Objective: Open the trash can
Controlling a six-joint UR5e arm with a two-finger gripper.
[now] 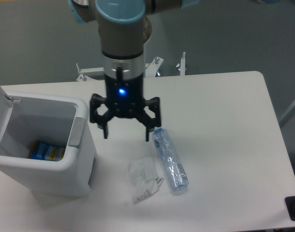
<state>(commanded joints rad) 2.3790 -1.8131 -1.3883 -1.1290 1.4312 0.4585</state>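
A clear plastic bottle lies on its side on the white table, cap toward the far edge. Just left of the bottle sits a crumpled white wrapper. Far beyond the bottle, past the table edge, metal brackets stand.
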